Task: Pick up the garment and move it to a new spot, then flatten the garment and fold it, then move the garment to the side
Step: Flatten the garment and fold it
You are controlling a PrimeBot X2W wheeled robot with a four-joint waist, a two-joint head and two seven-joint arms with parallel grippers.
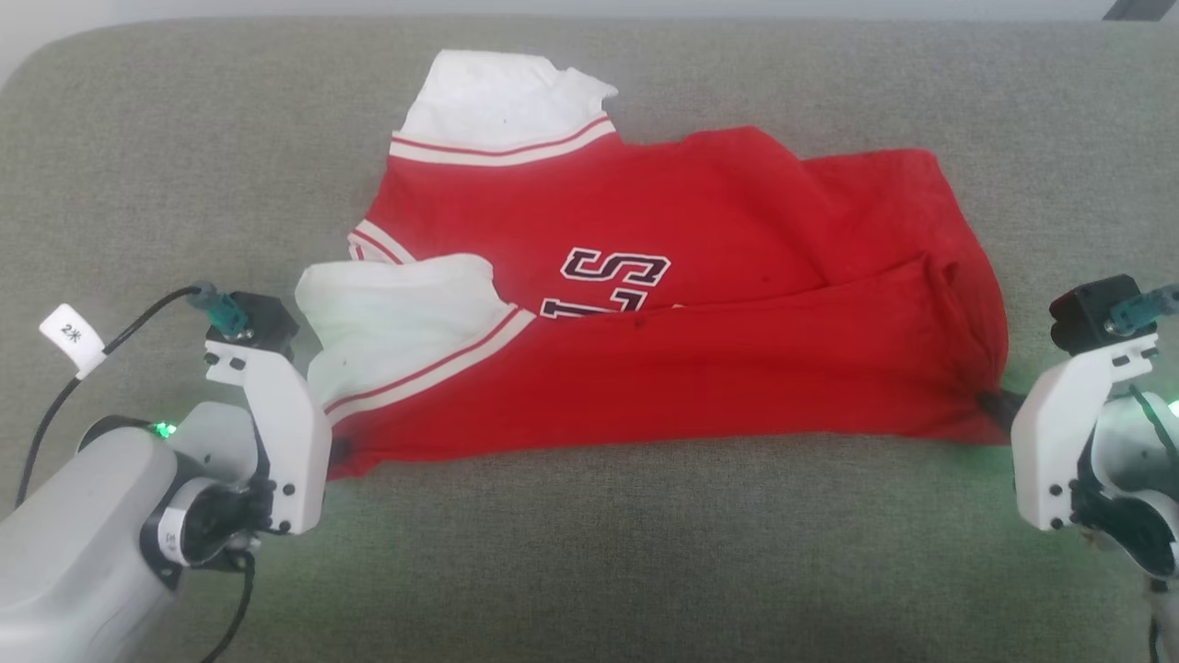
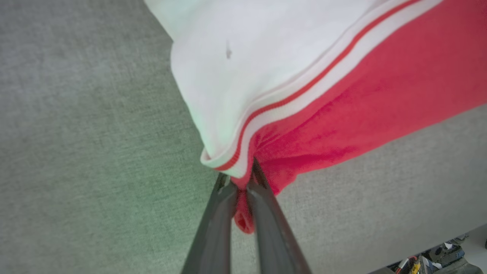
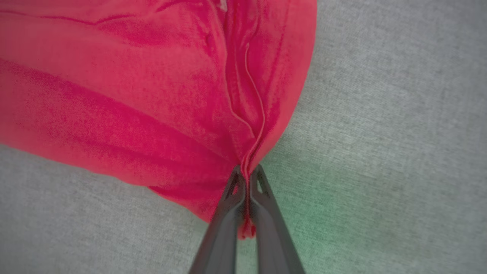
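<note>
You are looking at a grey fabric cushion [image 1: 589, 571] that carries everything. The garment [image 1: 700, 368] lies across its middle, long side running left to right, well in from the cushion's left and right edges. Its near red part is doubled over the body as a broad band, and the near border of that band runs roughly straight between your two pincers.

Toward the far edge, one white sleeve [image 1: 502, 97] lies flat. The second white sleeve [image 1: 396, 322] lies bunched at the garment's left end, with the red-and-white striped trim [image 1: 433, 364] slanting below it. The black-and-white lettering [image 1: 612, 276] shows on the red body, and the folded band covers its lower part.

Your left pincer [image 2: 239, 179] is pressed together on the garment's near-left corner, with red cloth squeezed between the fingers [image 2: 217, 228] just beside the striped trim. Your right pincer [image 3: 247, 171] is clamped on the near-right corner, where a gathered red hem runs down into the fingers [image 3: 224, 224].

A small white label [image 1: 72, 336] hangs on the cable beside your left wrist.
</note>
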